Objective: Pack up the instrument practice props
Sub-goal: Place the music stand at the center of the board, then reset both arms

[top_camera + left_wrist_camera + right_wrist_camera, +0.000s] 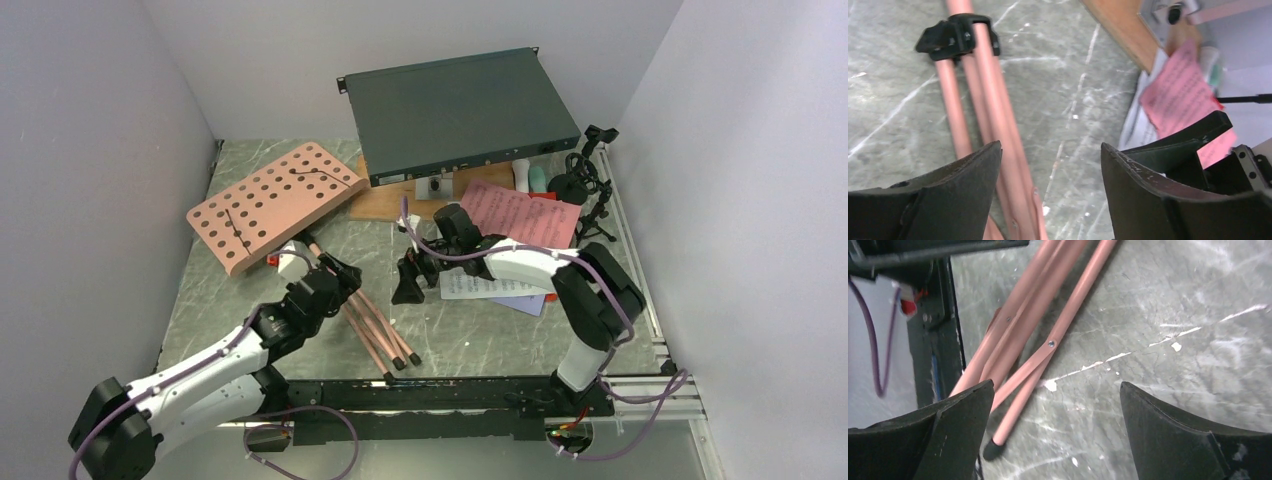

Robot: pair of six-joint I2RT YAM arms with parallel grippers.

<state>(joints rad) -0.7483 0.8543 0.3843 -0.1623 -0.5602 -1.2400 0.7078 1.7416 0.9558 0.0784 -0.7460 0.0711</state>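
Top external view: salmon-pink music stand (275, 200) lies at the left, its legs folded together. Sheet-music pages (520, 215), mic stand (572, 188) and tubes (522, 173) sit loose at the far right. Left gripper (1050, 150) and right gripper (1055, 387) both gape wide and empty by the legs. Packing looks barely begun.

Music stand (275, 205) tubes look smooth painted metal; tabletop (470, 338) matt, scuffed.

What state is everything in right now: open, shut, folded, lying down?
Music stand: lying down, legs folded together.
Left gripper: open, over those legs.
Right gripper: open, empty.
Pink sheet: lying flat.
Grey box: resting on wooden board.
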